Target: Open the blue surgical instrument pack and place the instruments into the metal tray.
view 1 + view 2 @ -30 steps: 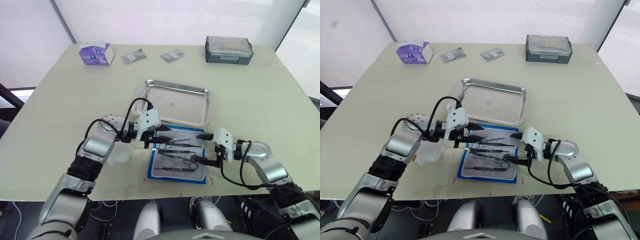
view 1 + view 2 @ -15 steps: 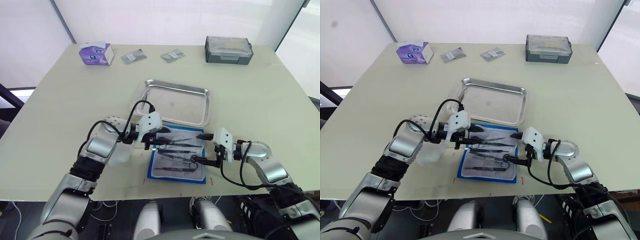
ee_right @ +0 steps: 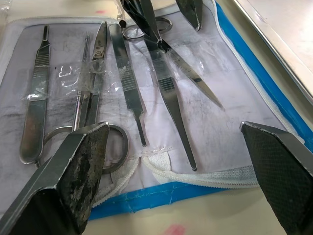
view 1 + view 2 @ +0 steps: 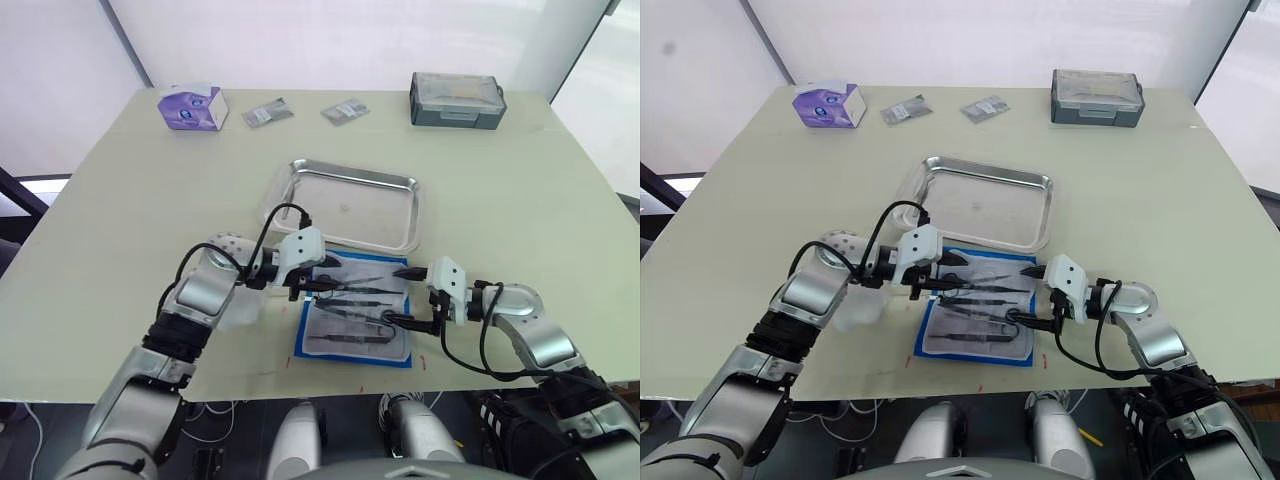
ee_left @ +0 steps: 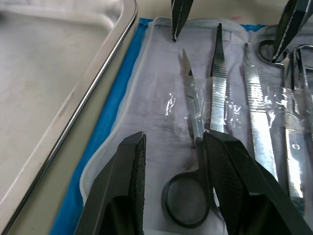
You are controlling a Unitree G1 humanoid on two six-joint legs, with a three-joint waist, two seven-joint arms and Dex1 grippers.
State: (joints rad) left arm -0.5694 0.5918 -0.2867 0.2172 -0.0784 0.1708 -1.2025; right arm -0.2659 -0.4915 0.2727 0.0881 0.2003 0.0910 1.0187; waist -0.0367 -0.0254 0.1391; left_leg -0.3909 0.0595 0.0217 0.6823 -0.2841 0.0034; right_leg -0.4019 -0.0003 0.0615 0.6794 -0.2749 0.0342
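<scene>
1. Lying open near the front edge of the table [image 4: 120, 180] is the blue pack [image 4: 356, 318], with its pale lining facing up.
2. Resting in a row on that lining are the tools [image 3: 128, 78]: scissors, tweezers and other slim steel ones, some under bits of clear tape.
3. The right gripper [image 4: 405, 296] is at the right side of the pack. Its two black fingers [image 3: 80, 161] are spread very wide, one over the tools and one by the pack's blue edge, and they hold nothing.
4. The left gripper [image 4: 322, 274] is at the left end of the pack, at the end by the tray. Its fingers [image 5: 129, 161] are a little way apart. One finger is on the lining beside the scissors [image 5: 193, 147]. The other is right by the scissors' blade, just past the ring. It is hard to tell if it touches them. The scissors lie flat and are not lifted.
5. Just past the pack is the shiny tray [image 4: 350, 204]. Its near rim is right beside the pack's blue edge. A slim tool is in it.
6. Far back on the table are a purple box [image 4: 192, 107] at the left, two small packets [image 4: 268, 113] in the middle, and a grey box [image 4: 456, 98] at the right.
</scene>
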